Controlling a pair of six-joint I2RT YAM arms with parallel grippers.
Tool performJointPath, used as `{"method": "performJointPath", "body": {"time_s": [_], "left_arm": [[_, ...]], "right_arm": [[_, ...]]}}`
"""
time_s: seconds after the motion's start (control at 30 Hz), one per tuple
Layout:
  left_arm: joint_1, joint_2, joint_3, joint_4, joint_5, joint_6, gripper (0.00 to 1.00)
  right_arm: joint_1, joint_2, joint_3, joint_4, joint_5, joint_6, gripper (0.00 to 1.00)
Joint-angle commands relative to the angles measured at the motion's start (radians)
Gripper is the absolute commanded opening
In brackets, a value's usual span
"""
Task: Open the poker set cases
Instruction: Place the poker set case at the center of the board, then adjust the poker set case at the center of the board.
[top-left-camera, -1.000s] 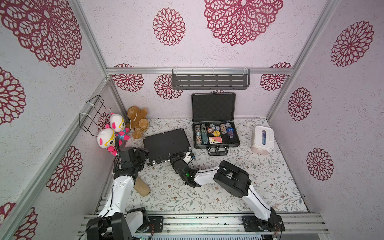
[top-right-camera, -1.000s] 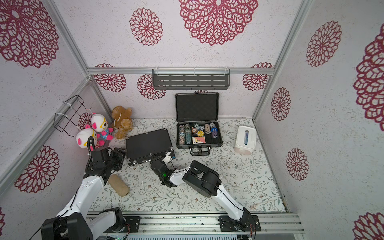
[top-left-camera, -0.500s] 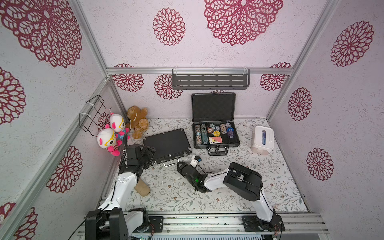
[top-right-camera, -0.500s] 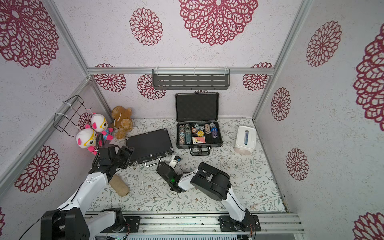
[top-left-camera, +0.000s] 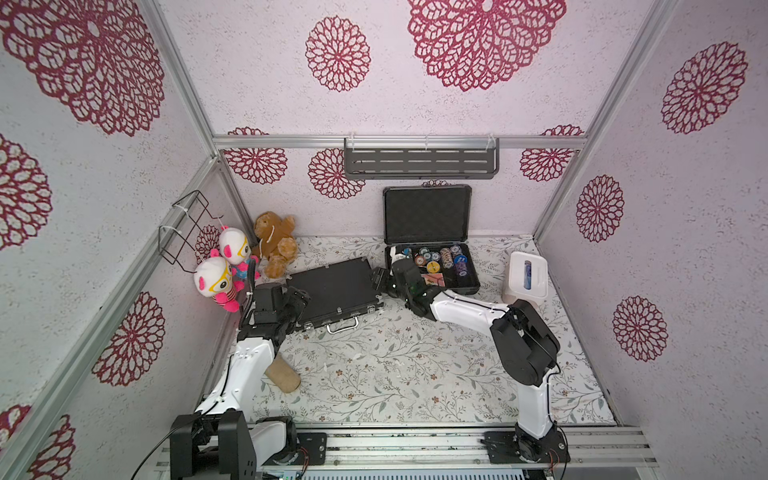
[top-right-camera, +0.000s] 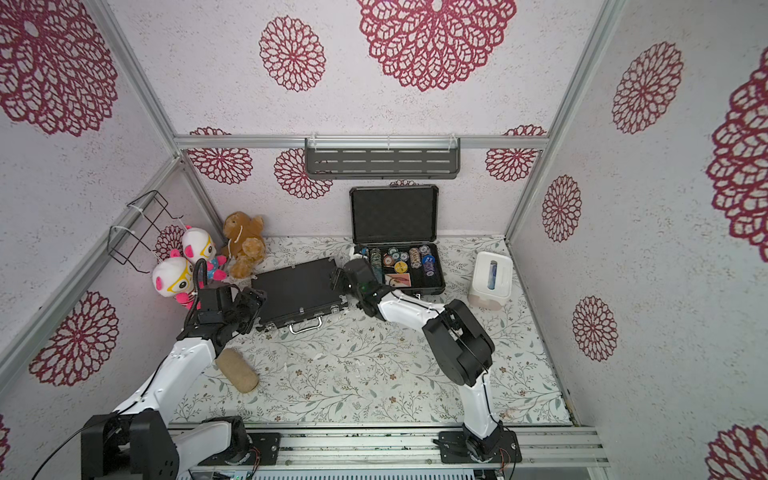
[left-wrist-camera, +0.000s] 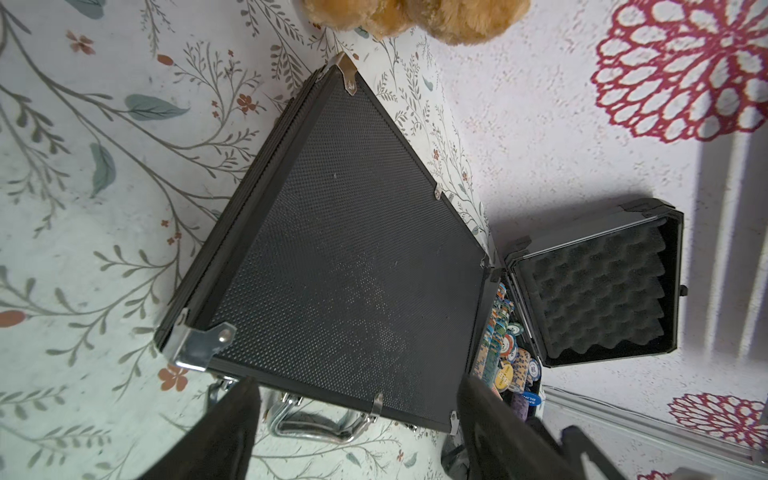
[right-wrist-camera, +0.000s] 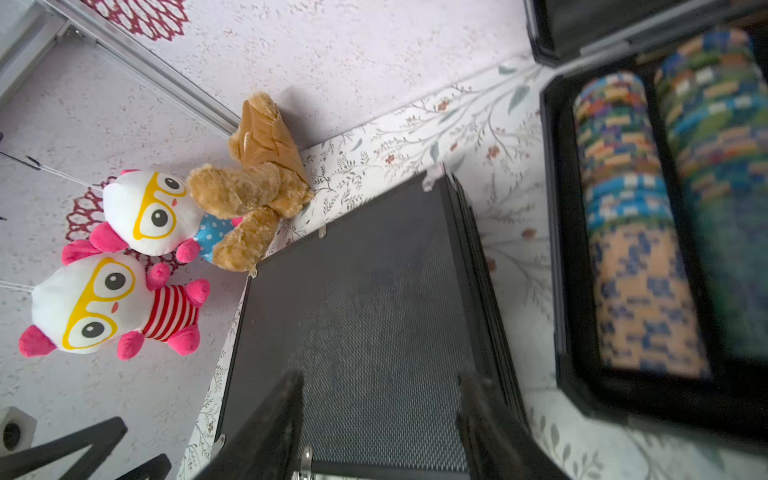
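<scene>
The flat black poker set case (top-left-camera: 332, 291) lies shut on the floral table, its silver handle (top-left-camera: 343, 328) facing the front. The thicker grey case (top-left-camera: 428, 216) stands open at the back, its lid upright and chips (top-left-camera: 436, 264) in its base. My left gripper (top-left-camera: 297, 301) is open at the flat case's front left corner. The left wrist view shows its fingers (left-wrist-camera: 232, 415) spread over the case (left-wrist-camera: 340, 257) and the handle (left-wrist-camera: 316, 424). My right gripper (top-left-camera: 380, 280) is open over the flat case's right end. Its fingers (right-wrist-camera: 486, 415) hold nothing above the lid (right-wrist-camera: 365, 311).
A white tissue box (top-left-camera: 525, 276) stands at the back right. Two pink-and-white plush toys (top-left-camera: 216, 282) and a brown bear (top-left-camera: 276, 243) fill the back left corner. A tan roll (top-left-camera: 282, 374) lies by my left arm. A wire basket (top-left-camera: 187, 228) hangs on the left wall.
My right gripper went from shut to open and moved from the flat case's front edge back to its right end. My left gripper shifted slightly toward the case.
</scene>
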Motion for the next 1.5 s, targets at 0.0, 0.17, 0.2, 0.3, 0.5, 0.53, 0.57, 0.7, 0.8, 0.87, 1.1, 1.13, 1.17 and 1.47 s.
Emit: {"method": "performJointPath", "body": {"time_s": [0.0,0.17,0.2,0.3,0.5,0.53,0.57,0.7,0.8,0.87,1.1,1.13,1.17,1.47], "left_arm": [[0.031,0.022,0.032,-0.082,-0.067,0.019,0.82],[0.075,0.05,0.035,-0.097,-0.088,0.029,0.83],[0.077,0.059,0.035,-0.097,-0.094,0.035,0.84],[0.079,0.102,0.041,-0.092,-0.098,0.062,0.86],[0.079,0.204,0.075,-0.082,-0.042,0.111,0.87],[0.081,0.22,0.082,-0.074,-0.03,0.118,0.87],[0.08,0.239,0.092,-0.069,-0.015,0.126,0.87],[0.081,0.311,0.163,-0.061,0.041,0.2,0.88],[0.084,0.358,0.227,-0.087,0.027,0.272,0.89],[0.088,0.373,0.267,-0.122,0.022,0.301,0.89],[0.086,0.31,0.332,-0.264,-0.059,0.352,0.89],[0.085,0.287,0.322,-0.275,-0.077,0.344,0.88],[0.085,0.252,0.307,-0.282,-0.088,0.333,0.88],[0.037,-0.124,0.005,-0.131,-0.056,0.154,0.85]], "right_arm": [[-0.006,0.067,0.082,-0.249,-0.142,-0.161,0.63],[-0.01,0.103,0.145,-0.285,-0.143,-0.189,0.64],[-0.01,0.109,0.146,-0.285,-0.148,-0.184,0.64],[-0.008,0.117,0.14,-0.284,-0.144,-0.175,0.65],[-0.008,0.106,0.089,-0.249,-0.135,-0.175,0.65],[-0.008,0.105,0.082,-0.243,-0.141,-0.174,0.65],[-0.007,0.105,0.076,-0.24,-0.145,-0.169,0.65],[0.023,0.087,0.043,-0.212,-0.159,-0.149,0.66],[0.057,0.077,0.034,-0.198,-0.169,-0.141,0.66],[0.076,0.07,0.034,-0.191,-0.171,-0.142,0.66],[0.131,0.047,0.019,-0.159,-0.173,-0.134,0.66],[0.137,0.045,0.015,-0.155,-0.17,-0.128,0.66],[0.14,0.046,0.009,-0.146,-0.172,-0.12,0.66],[0.134,-0.023,-0.111,-0.102,-0.08,-0.068,0.66]]}}
